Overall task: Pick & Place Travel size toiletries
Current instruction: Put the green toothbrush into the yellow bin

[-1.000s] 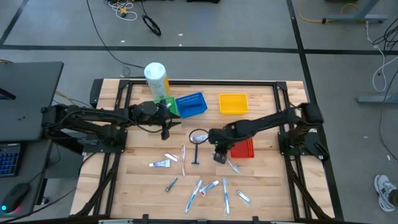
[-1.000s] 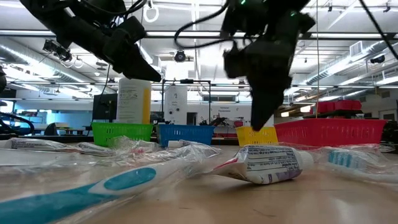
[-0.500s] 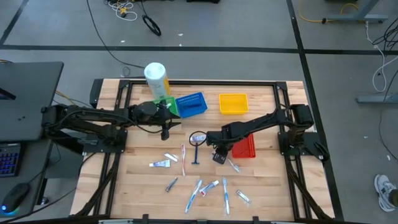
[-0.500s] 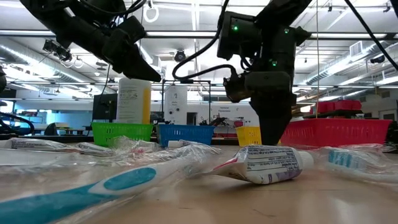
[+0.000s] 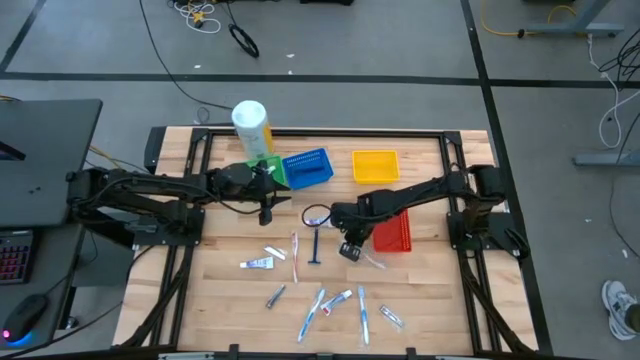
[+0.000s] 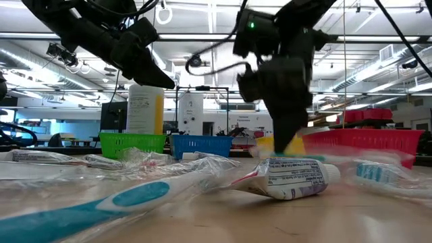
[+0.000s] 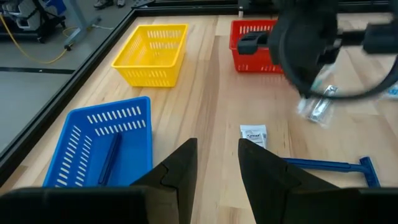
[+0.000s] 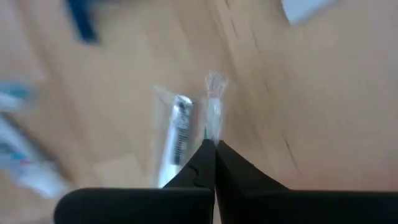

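Your left claw point(image 7: 216, 146) hangs over the tabletop point(image 5: 225, 290) near the blue basket point(image 7: 93, 115), fingers apart and empty; no risk from it. Your right claw point(image 8: 214, 144) is pinched shut on a wrapped toothbrush point(image 8: 179, 121), just beside the red basket point(image 5: 392, 240). Judged hazard: the wrapper slips or tears in transit and the toothbrush drops among the other toiletries point(image 5: 320, 300). It may also swing and catch the basket rim. Containers: the contents of the green basket point(image 6: 131, 143) cannot be told. The blue one holds one dark blue razor point(image 7: 111, 157). The yellow basket point(image 7: 155, 28) shows nothing inside. The red is partly hidden by the arm.
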